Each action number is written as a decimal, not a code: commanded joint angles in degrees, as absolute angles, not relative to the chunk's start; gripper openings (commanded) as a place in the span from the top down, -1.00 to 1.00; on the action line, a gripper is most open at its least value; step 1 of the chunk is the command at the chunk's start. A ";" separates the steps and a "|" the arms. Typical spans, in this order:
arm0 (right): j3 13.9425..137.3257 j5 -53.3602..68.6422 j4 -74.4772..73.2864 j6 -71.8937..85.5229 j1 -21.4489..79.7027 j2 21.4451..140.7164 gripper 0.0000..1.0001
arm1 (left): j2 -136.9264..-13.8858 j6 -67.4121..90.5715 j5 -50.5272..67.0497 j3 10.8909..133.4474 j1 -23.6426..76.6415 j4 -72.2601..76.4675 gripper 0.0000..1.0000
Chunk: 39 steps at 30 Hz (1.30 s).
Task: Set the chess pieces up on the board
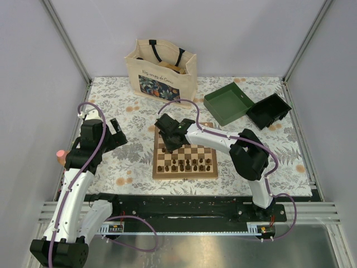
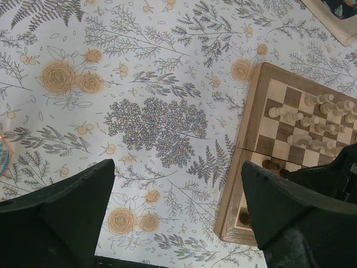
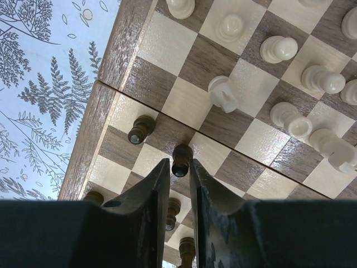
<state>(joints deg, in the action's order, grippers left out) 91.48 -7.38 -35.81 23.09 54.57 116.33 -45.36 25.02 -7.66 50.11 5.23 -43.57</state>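
Right gripper [image 3: 179,171] brackets one dark chess piece [image 3: 181,156].

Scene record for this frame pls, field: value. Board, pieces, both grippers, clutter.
surface: floral-print tablecloth
board: square wooden chessboard, centre of the cloth
dark pieces: dark brown wooden chess pieces, near rows
pale pieces: pale cream wooden chess pieces, far half
right gripper: over the board's left side, fingers nearly together, dark brown pawn at the tips; grip unclear
left gripper: open, empty, above the cloth left of the board
background: cream printed tote bag; open green box; black tray
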 commanded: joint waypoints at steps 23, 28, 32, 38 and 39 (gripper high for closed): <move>93.08 -6.15 -35.24 22.15 53.88 116.46 0.56 | -44.91 24.35 -6.68 49.92 4.75 -40.96 -0.98; 92.46 -5.28 -35.24 22.15 53.88 114.70 0.60 | -44.74 24.43 -6.77 49.83 4.75 -40.96 -0.98; 90.71 -4.83 -34.63 22.94 54.14 112.68 0.61 | -44.91 24.43 -6.77 49.83 4.75 -41.04 -0.98; 88.86 -4.13 -33.75 24.08 55.19 110.74 0.61 | -44.91 24.43 -6.68 49.83 4.66 -40.96 -0.98; 88.68 -4.04 -33.75 24.08 55.37 110.66 0.61 | -44.91 24.43 -6.59 49.83 4.57 -40.96 -0.98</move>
<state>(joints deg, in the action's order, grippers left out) 89.10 -5.23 -35.35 23.22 54.48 114.78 -45.36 25.02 -7.64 50.11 5.10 -43.20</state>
